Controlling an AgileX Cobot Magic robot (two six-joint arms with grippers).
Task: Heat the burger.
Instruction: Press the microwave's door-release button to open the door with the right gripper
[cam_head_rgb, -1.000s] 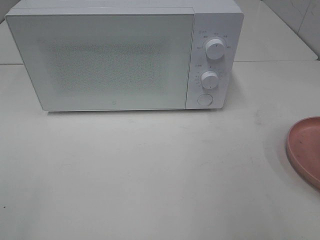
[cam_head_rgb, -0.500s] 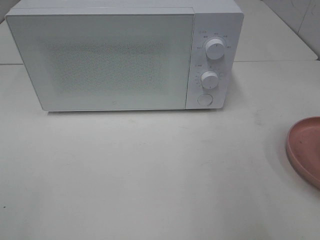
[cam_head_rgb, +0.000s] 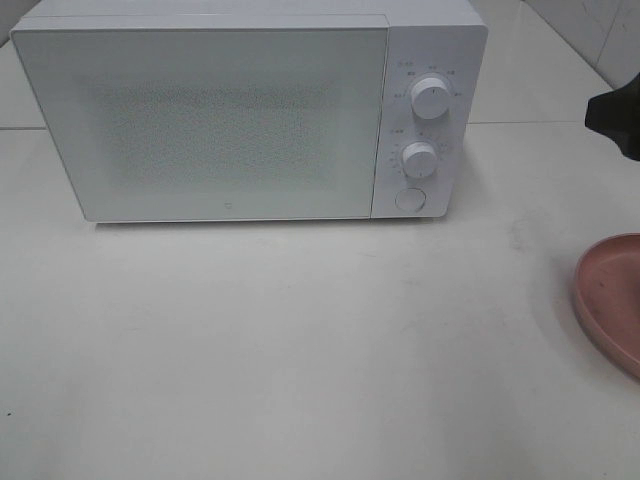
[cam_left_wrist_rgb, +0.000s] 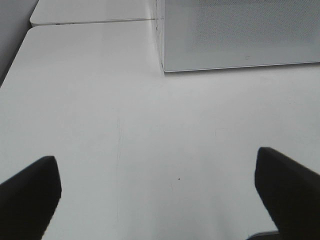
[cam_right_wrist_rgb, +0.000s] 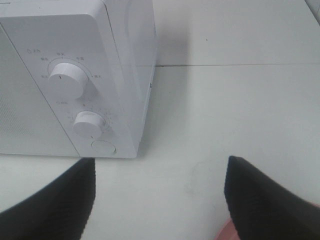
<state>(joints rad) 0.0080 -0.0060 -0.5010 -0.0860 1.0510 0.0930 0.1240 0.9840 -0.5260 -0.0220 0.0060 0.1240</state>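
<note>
The burger is not visible in any view. It is not on the table (cam_head_rgb: 300, 350), and the part of the pink plate (cam_head_rgb: 612, 300) that shows, at four o'clock in the high view, is bare. Whether it sits behind the frosted door of the white microwave (cam_head_rgb: 230, 120), at eleven o'clock, I cannot tell. The door is closed.

The left gripper (cam_left_wrist_rgb: 157, 167) hangs over bare table near the microwave's left front corner, with its fingers spread wide and nothing between them. The right gripper (cam_right_wrist_rgb: 161, 167), at two o'clock in the high view, is also well open and empty. It faces the control panel, which has an upper knob (cam_right_wrist_rgb: 64, 83), a lower knob (cam_right_wrist_rgb: 89, 123) and a push button (cam_right_wrist_rgb: 103, 147) below them.

I judge that the step in hand concerns this panel. If the burger is inside, the next move calls for closing the fingers around a knob and turning it. If it is not, the next move is to press the button and release the door.
</note>
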